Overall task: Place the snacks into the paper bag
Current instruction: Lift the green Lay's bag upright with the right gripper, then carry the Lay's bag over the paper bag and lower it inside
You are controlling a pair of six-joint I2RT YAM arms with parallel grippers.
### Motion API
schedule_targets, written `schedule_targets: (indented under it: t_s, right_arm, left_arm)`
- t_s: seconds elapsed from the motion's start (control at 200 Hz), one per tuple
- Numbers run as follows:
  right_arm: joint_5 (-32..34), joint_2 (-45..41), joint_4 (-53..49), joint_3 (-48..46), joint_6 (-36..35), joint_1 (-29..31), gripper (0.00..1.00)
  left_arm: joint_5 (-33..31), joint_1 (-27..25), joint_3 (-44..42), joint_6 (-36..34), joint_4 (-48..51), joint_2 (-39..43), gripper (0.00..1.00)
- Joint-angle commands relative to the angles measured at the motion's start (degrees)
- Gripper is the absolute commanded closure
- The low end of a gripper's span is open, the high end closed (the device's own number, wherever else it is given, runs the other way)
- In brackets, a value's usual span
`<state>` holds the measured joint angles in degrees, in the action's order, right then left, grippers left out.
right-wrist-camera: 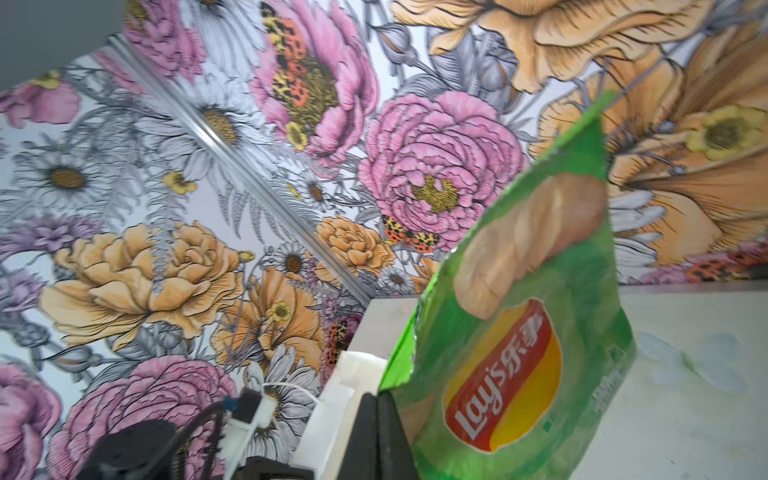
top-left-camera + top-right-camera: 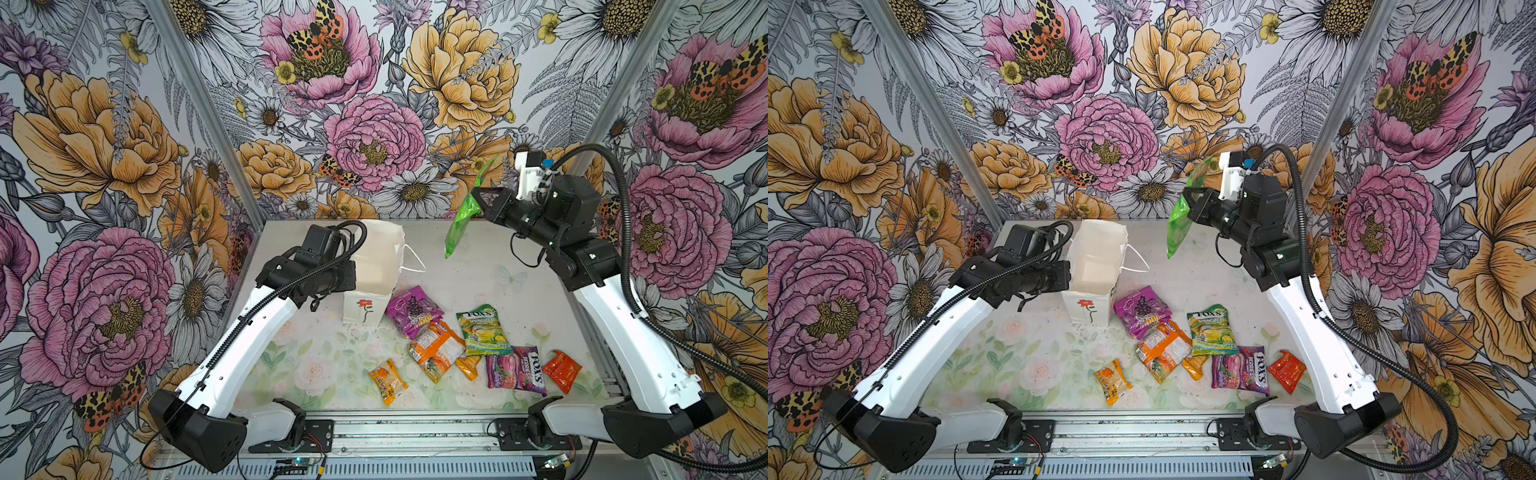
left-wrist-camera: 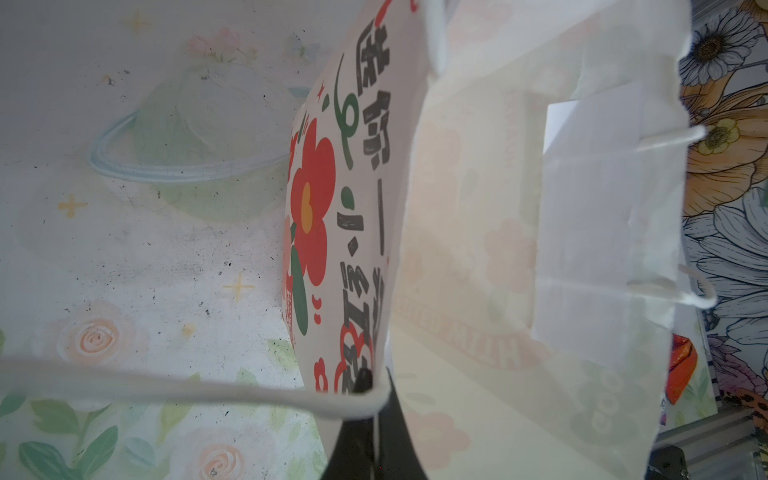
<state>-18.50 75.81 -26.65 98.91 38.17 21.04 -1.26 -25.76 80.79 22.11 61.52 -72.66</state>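
Left fingers [image 3: 353, 449] grip the empty paper bag [image 2: 374, 266].

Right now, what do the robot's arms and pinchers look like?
Both the left arm and the right arm have smooth white shells with chunky black joints. A ribbed black hose runs along each. The left gripper and right gripper have slim black fingers. A white camera mount with a blue bit sits by the right wrist.

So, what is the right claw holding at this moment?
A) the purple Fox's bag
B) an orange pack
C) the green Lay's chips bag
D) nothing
C: the right claw is shut on the green Lay's chips bag, which hangs in the air.
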Motion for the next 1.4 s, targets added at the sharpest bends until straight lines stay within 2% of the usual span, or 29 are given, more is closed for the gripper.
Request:
schedule_targets:
  t_s: [0.0,0.345,0.676,1.151,1.396]
  right_arm:
    - [0.46,1.98,-1.14,7.12,-2.55,2.91,1.00]
    - [1.21,11.54,-5.39,22.78,-5.70,14.52,1.00]
    - [1.32,18.92,-6.30,27.69,-6.62,21.60,1.00]
    - [4.41,21.50,-6.58,20.69,-7.17,25.78,1.00]
    - [10.60,19.98,-6.57,15.75,-9.40,25.98,1.00]
  left_arm:
    - [-1.23,-0.61,1.95,-0.11,-0.31,-0.28,1.00]
    - [-0.75,-0.70,2.83,0.37,0.79,-1.50,1.00]
    - [2.08,-0.71,3.39,0.60,1.24,-0.76,1.00]
    - [3.77,0.97,3.06,2.33,1.11,3.01,1.00]
    - [5.28,1.60,2.11,2.31,1.15,2.92,1.00]
